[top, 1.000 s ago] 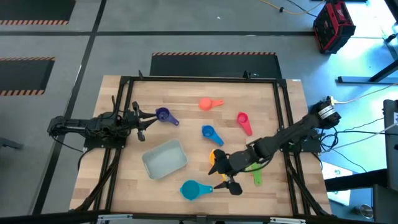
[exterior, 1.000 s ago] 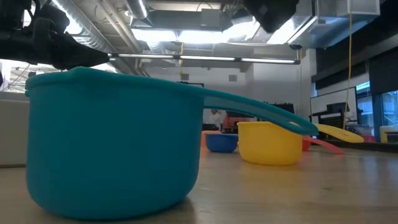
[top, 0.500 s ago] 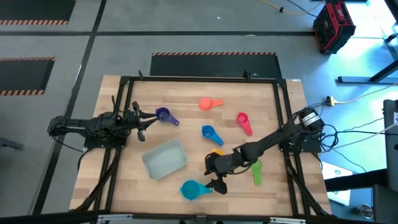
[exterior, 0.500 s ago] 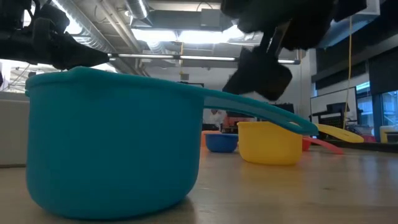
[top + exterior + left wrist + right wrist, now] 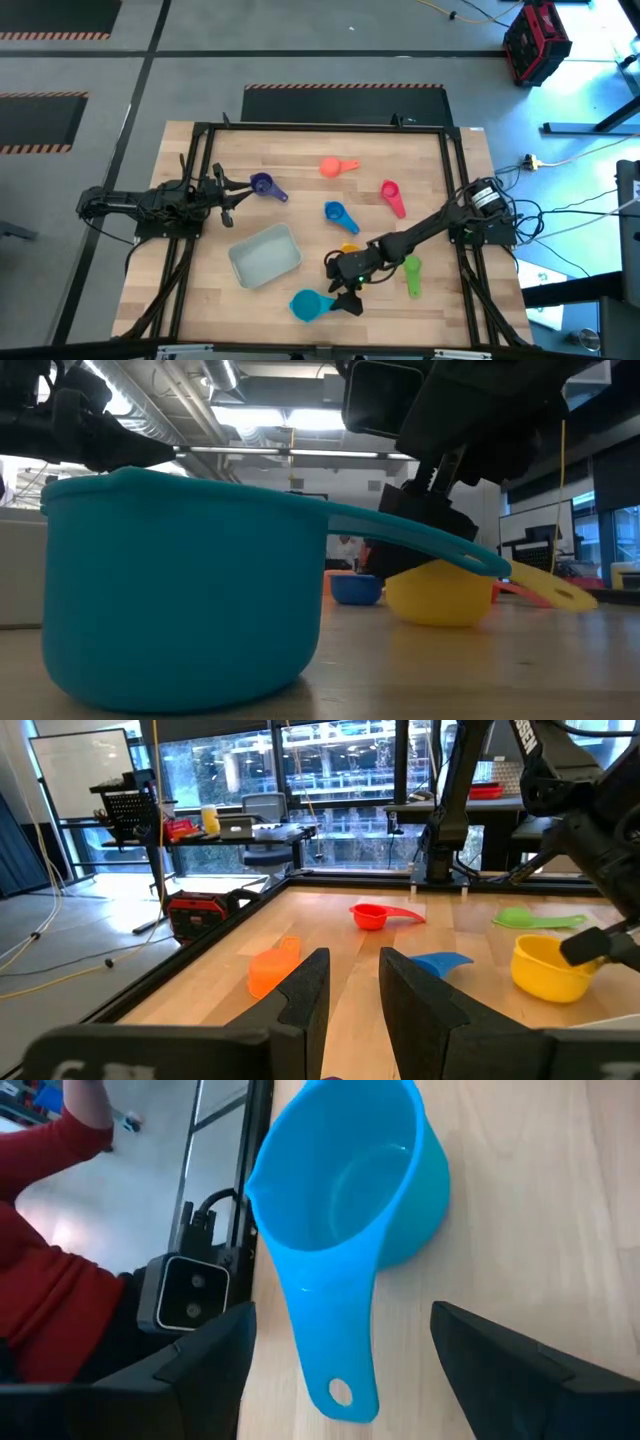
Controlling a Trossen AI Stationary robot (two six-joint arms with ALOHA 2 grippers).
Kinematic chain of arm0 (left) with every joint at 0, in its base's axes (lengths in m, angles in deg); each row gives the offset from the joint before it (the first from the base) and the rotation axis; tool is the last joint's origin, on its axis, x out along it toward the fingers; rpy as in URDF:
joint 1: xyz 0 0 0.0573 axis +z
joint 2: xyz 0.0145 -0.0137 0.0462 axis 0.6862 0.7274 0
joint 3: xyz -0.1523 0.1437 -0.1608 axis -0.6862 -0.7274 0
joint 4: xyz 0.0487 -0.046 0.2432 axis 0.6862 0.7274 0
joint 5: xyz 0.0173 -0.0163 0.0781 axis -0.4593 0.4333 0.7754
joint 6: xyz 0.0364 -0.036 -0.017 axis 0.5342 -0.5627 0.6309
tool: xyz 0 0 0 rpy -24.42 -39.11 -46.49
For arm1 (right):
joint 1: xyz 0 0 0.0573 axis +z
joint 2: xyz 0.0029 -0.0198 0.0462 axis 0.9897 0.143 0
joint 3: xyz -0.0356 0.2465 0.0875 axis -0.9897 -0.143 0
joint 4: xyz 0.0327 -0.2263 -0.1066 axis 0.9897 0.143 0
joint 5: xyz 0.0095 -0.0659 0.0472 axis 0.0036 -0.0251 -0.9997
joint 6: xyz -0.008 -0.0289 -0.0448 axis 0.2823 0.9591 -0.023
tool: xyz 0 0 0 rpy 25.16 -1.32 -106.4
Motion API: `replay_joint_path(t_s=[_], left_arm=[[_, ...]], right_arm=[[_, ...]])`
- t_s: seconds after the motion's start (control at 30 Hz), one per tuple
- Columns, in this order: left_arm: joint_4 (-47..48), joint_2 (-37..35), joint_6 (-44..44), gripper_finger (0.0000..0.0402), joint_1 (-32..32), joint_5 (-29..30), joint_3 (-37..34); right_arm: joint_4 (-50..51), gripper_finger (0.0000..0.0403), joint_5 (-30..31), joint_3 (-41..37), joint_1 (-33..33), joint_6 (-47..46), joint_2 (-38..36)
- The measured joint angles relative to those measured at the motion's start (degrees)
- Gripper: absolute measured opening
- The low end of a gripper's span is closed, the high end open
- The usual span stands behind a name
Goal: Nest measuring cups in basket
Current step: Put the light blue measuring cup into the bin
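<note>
Nearest you, at the table's front edge, the teal cup sits upright, its handle pointing toward the right gripper. That gripper hangs over the handle with fingers spread wide on either side, grasping nothing.

Just behind it the yellow cup is tilted, pressed under the right arm; you see only a sliver of it from above. The green cup lies just right of that arm.

The basket sits left of the teal cup, holding no cups.

Further back: blue cup, pink-red cup, coral-orange cup, all apart on the wood.

The purple cup lies just in front of the left gripper at the left rail. Its fingers stand slightly apart; they hold nothing.
</note>
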Motion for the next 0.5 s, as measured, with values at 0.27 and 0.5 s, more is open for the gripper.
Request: replay_joint_path(t_s=[0.27,0.5], left_arm=[[0.0,0.0,0.0,0.0084,0.0,0.0,0.0],[0.0,0.0,0.0,0.0084,0.0,0.0,0.0]], right_arm=[[-0.6,0.0305,0.0,0.0,1.0,0.2,0.0],[-0.1,0.0305,0.9,0.0,2.6,0.5,0.0]])
